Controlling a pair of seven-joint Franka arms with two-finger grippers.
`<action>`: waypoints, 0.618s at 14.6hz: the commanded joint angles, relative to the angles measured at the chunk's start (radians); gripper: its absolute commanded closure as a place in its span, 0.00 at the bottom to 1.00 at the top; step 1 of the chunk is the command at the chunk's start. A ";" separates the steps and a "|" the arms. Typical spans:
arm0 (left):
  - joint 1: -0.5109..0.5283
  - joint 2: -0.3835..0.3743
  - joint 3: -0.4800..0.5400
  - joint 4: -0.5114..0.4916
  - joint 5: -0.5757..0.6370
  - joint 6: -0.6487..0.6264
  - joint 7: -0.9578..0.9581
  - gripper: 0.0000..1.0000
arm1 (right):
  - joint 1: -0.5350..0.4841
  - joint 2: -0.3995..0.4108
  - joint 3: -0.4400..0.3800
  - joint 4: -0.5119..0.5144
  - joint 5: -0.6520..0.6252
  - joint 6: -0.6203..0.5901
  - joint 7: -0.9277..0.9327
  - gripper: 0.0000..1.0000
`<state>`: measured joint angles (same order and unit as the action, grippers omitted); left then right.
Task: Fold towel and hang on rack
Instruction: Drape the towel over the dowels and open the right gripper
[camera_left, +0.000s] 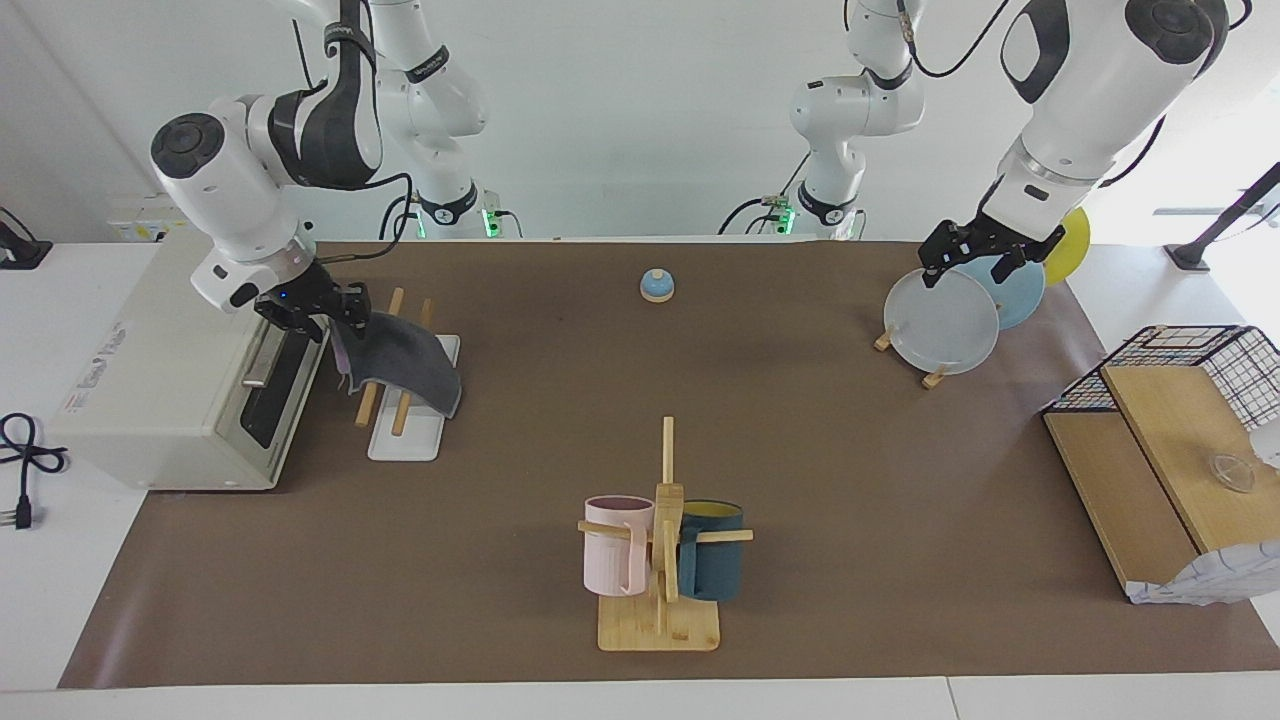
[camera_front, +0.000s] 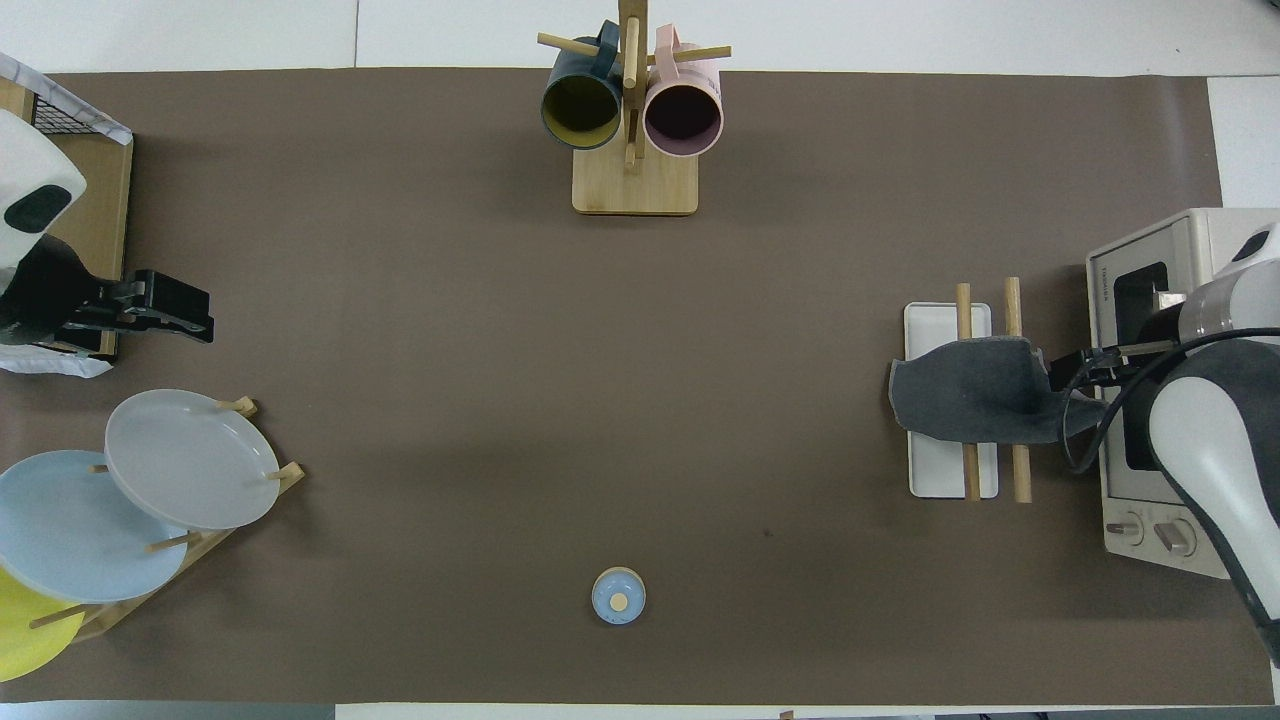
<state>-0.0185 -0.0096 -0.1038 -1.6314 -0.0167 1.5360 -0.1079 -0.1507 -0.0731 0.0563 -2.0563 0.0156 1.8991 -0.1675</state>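
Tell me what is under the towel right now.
The towel drapes over the rack's two wooden rods; their ends and the white base show around it. The rods' middle stretch is covered.
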 joint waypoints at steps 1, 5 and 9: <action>-0.017 -0.021 0.010 -0.027 0.021 0.016 0.045 0.00 | -0.007 -0.013 0.011 0.036 -0.014 -0.012 -0.010 0.00; -0.017 -0.021 0.010 -0.027 0.021 0.021 0.047 0.00 | -0.006 0.009 0.013 0.164 -0.002 -0.130 -0.006 0.00; -0.018 -0.021 0.010 -0.027 0.021 0.021 0.037 0.00 | -0.006 0.071 0.013 0.376 -0.016 -0.346 0.046 0.00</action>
<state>-0.0214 -0.0096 -0.1043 -1.6315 -0.0167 1.5367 -0.0767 -0.1500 -0.0595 0.0618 -1.8072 0.0156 1.6530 -0.1538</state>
